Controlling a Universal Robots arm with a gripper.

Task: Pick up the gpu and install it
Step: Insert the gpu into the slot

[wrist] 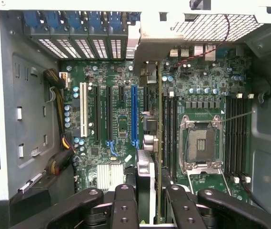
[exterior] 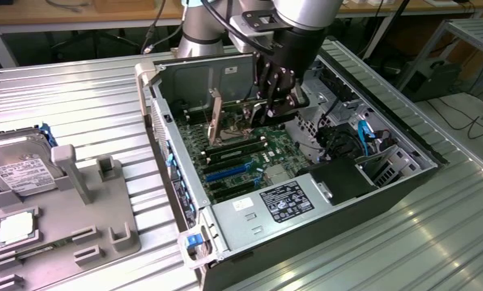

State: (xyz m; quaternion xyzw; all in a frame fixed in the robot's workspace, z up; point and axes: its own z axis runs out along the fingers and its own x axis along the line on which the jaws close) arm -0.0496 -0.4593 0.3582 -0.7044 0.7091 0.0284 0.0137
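Exterior view's left, well apart from the computer case [exterior: 250, 239]: grey holder [exterior: 104, 233] carrying the hard drive [exterior: 19, 167] and the processor chip [exterior: 16, 225].

Case lies open on its side, motherboard [exterior: 253, 151] exposed.

Gripper [exterior: 275, 110] is down inside the case, above the motherboard.

Wrist view: gripper [wrist: 150, 198] fingers [wrist: 125, 202] are pinched on the gpu [wrist: 145, 181], one on each face. The card is held edge-on inside the case, over the board between the blue slot [wrist: 134, 114] and the empty processor socket [wrist: 202, 143], and runs toward the case's rear slot openings. Cannot tell whether its lower edge touches a slot.
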